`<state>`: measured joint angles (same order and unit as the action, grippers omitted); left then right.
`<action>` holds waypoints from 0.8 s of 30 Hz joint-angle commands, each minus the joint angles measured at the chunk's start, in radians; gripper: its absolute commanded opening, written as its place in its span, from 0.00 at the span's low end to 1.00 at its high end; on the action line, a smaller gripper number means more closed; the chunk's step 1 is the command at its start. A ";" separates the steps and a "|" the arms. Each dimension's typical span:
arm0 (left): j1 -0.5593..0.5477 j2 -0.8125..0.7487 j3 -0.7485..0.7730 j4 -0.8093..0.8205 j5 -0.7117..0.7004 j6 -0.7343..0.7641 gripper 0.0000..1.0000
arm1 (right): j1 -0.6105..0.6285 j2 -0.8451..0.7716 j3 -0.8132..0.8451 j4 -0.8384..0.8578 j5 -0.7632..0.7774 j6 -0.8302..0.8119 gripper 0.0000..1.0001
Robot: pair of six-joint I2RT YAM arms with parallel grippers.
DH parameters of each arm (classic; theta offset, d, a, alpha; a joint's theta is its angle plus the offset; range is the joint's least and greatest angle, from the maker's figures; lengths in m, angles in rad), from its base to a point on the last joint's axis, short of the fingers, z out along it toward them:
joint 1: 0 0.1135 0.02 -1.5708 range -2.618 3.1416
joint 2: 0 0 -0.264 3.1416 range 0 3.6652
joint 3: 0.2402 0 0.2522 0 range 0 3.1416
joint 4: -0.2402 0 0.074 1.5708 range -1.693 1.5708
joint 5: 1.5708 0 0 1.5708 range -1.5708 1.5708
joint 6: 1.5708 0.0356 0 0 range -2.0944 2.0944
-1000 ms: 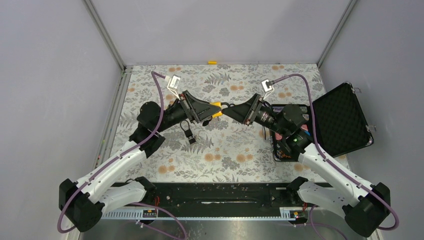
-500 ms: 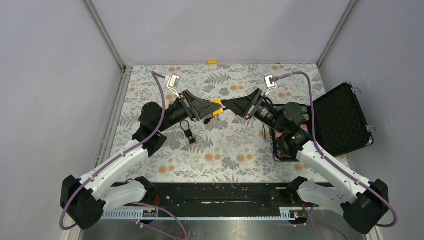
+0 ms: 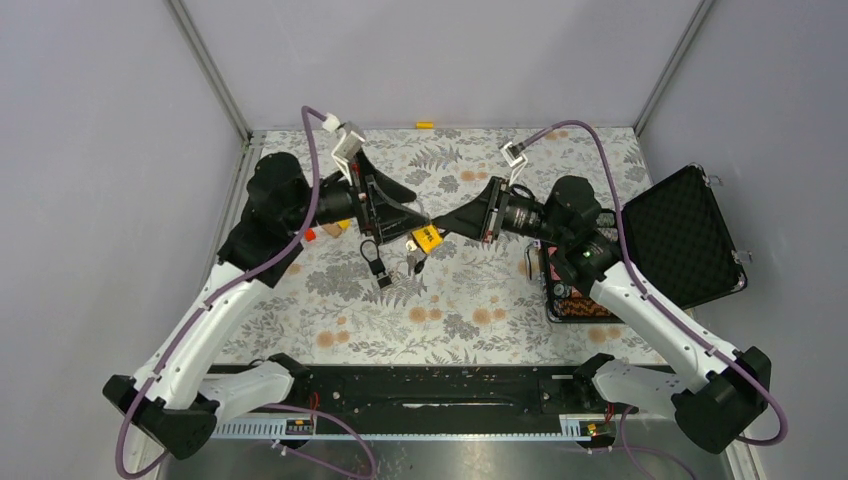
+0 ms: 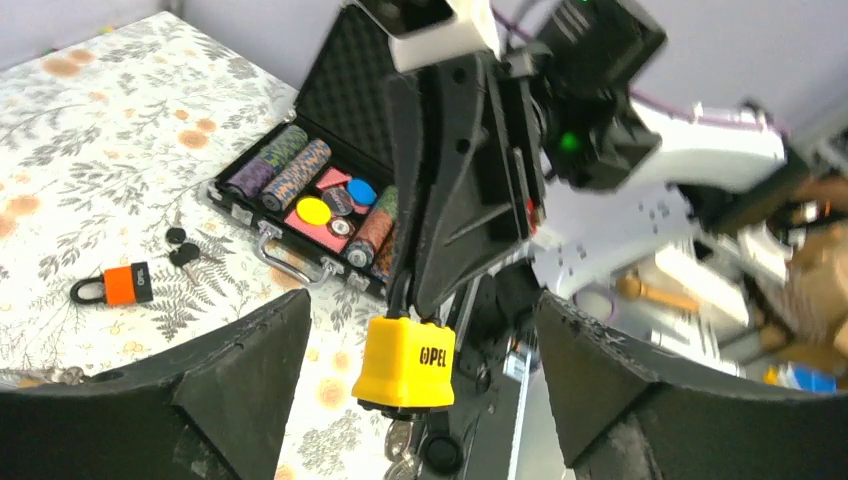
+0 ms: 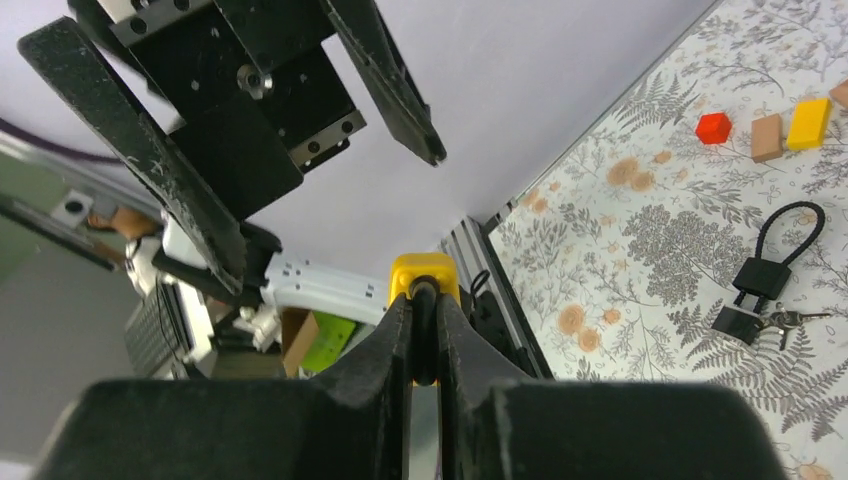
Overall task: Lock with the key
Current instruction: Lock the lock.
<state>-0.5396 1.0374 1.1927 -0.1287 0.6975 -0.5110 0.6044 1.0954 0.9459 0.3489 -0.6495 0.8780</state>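
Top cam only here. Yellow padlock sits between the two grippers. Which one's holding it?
Observer: The right gripper. Its wrist view shows the fingers pinched shut on the top of the yellow padlock.
Operator: And the left?
Observer: The left gripper is open, one finger on either side of the padlock, touching nothing.
Operator: Key in?
Observer: Keys hang directly under the padlock's body. The left wrist view doesn't show clearly whether one is seated in the keyhole.
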 commanded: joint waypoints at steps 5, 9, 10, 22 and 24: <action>0.008 0.133 0.041 -0.252 0.416 0.319 0.82 | -0.016 0.022 0.108 -0.121 -0.240 -0.240 0.00; -0.012 0.175 0.016 -0.242 0.449 0.309 0.80 | -0.016 0.027 0.133 -0.198 -0.255 -0.343 0.00; -0.021 0.183 0.007 -0.234 0.449 0.300 0.77 | -0.016 0.031 0.138 -0.210 -0.259 -0.357 0.00; -0.063 0.212 -0.040 -0.208 0.421 0.284 0.05 | -0.015 0.062 0.191 -0.305 -0.279 -0.427 0.00; -0.063 0.215 -0.040 -0.189 0.413 0.266 0.24 | -0.015 0.067 0.198 -0.311 -0.285 -0.428 0.00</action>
<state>-0.5980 1.2484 1.1557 -0.3882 1.1088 -0.2333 0.5945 1.1633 1.0725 0.0132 -0.9020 0.4599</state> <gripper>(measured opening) 0.354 0.140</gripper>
